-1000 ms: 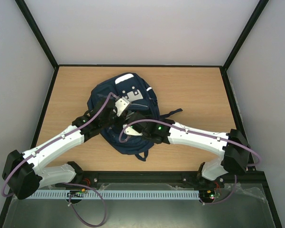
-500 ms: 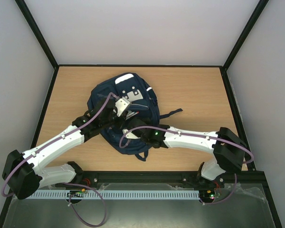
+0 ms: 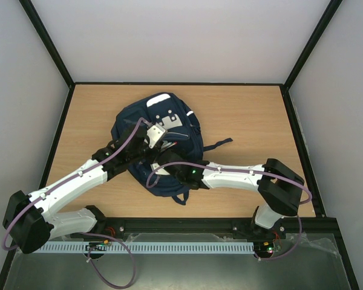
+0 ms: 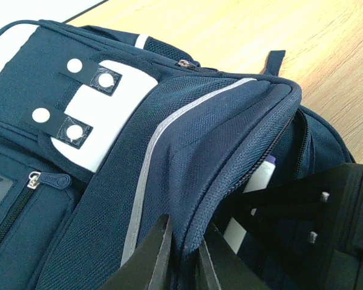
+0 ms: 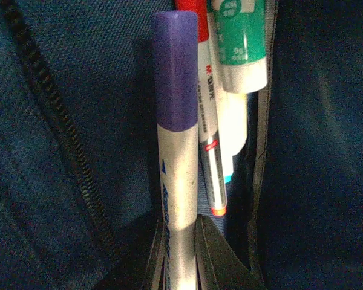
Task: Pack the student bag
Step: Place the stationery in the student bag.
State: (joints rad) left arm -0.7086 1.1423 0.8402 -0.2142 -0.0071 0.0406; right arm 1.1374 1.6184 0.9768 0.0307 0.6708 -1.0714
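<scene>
The student bag (image 3: 130,124) lay near the middle of the desk (image 3: 248,115) with its zip mouth open, the left jaws clenched on the fabric rim of that opening and the right jaws, deep inside, grasping a purple-capped marker (image 5: 176,181) beside a red-capped pen (image 5: 207,121) and a green-labelled tube (image 5: 242,42).

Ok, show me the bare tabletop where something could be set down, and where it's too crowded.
Free: the table right of the student bag, to its right edge; also the far-left corner beside the bag. Crowded: the near middle, where the left gripper pinches the bag's opening and the right gripper holds a purple-capped marker inside it.
</scene>
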